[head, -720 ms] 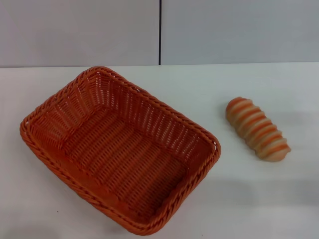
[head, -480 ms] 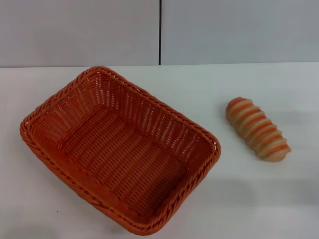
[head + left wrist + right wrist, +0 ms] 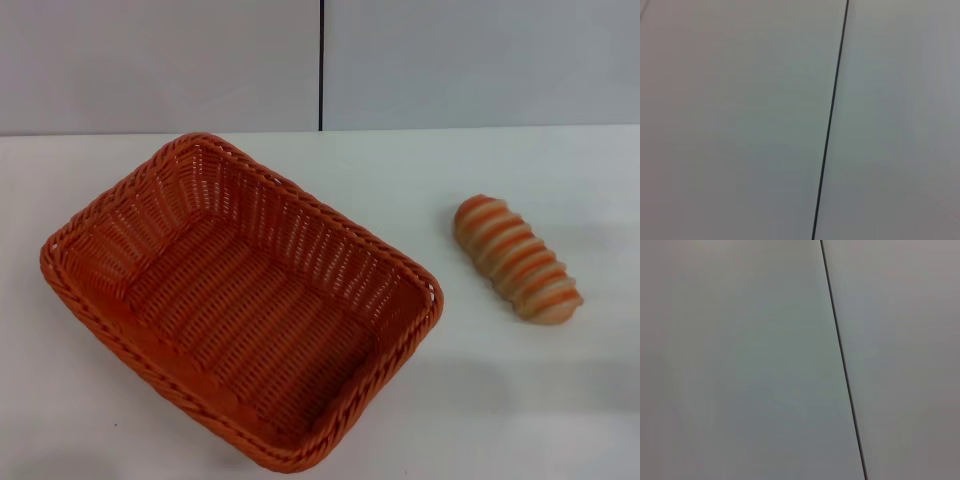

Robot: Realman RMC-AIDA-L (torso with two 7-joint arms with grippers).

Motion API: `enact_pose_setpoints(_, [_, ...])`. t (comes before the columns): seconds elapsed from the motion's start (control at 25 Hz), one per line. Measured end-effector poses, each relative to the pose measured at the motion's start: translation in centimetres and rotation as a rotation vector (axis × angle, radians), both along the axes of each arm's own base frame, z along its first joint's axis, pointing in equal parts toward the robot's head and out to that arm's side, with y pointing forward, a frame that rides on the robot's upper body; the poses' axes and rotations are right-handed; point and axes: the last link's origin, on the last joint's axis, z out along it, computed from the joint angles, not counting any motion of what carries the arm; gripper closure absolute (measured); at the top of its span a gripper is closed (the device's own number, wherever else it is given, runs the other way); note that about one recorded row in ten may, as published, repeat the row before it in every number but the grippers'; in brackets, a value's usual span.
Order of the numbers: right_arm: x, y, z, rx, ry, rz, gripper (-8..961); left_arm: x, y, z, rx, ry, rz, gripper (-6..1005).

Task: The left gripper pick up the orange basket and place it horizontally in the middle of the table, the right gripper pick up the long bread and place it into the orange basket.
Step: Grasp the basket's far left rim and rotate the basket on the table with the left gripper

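Note:
The orange basket (image 3: 240, 300) lies on the white table (image 3: 520, 400) at the left and centre of the head view, turned diagonally, with nothing inside it. To its right, apart from it, rests the long bread (image 3: 517, 259), tan with orange and cream stripes, also lying at a slant. Neither gripper shows in any view. Both wrist views hold only a grey wall with a thin dark seam.
A grey wall panel (image 3: 160, 60) with a dark vertical seam (image 3: 321, 65) stands behind the table's far edge. Bare tabletop lies between the basket and the bread, and in front of the bread.

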Motion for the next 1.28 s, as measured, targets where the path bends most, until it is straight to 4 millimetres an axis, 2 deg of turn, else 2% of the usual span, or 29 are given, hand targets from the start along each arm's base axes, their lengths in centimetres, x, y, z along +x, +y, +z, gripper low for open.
enact_pose_setpoints(0.12, [0.0, 0.0, 0.0, 0.0, 0.001, -0.001, 264, -1.1, 0.2, 2.3, -0.062, -0.037, -0.055, 343])
enact_pose_setpoints(0.2, [0.0, 0.1, 0.0, 0.0, 0.001, 0.0, 265, -1.8, 0.8, 4.7, -0.149, -0.081, -0.097, 340])
enact_pose_setpoints(0.32, [-0.2, 0.4, 0.0, -0.003, -0.002, 0.008, 265, -1.8, 1.8, 7.7, -0.293, -0.059, -0.125, 305])
enact_pose_setpoints(0.36, [-0.3, 0.5, 0.0, -0.004, -0.003, 0.01, 266, -1.8, 1.8, 7.7, -0.293, -0.059, -0.125, 293])
enact_pose_setpoints(0.4, [-0.3, 0.6, 0.1, -0.004, -0.003, 0.011, 266, -0.9, 3.1, 10.0, -0.421, -0.026, -0.146, 282])
enact_pose_setpoints(0.48, [-0.4, 0.7, 0.1, -0.001, -0.006, 0.015, 267, -0.1, 3.9, 11.2, -0.493, 0.01, -0.152, 258])
enact_pose_setpoints(0.56, [-0.4, 0.7, 0.2, 0.0, -0.007, 0.016, 267, 1.7, 5.2, 13.0, -0.594, 0.081, -0.15, 235])
enact_pose_setpoints(0.68, [-0.5, 0.8, 0.2, 0.0, -0.007, 0.019, 268, 3.6, 6.6, 14.2, -0.684, 0.137, -0.139, 235])
enact_pose_setpoints(0.84, [-0.5, 0.8, 0.2, 0.003, -0.006, 0.024, 269, 6.3, 9.0, 15.3, -0.806, 0.236, -0.061, 236])
enact_pose_setpoints(0.96, [-0.6, 0.8, 0.2, 0.004, -0.004, 0.026, 270, 7.8, 10.9, 15.2, -0.898, 0.287, 0.03, 237])
enact_pose_setpoints(1.08, [-0.6, 0.8, 0.2, 0.004, -0.003, 0.027, 271, 9.5, 12.7, 14.5, -0.992, 0.356, 0.119, 237])
enact_pose_setpoints(1.28, [-0.6, 0.7, 0.2, 0.006, 0.005, 0.027, 272, 13.7, 15.7, 12.2, -1.193, 0.493, 0.271, 238])
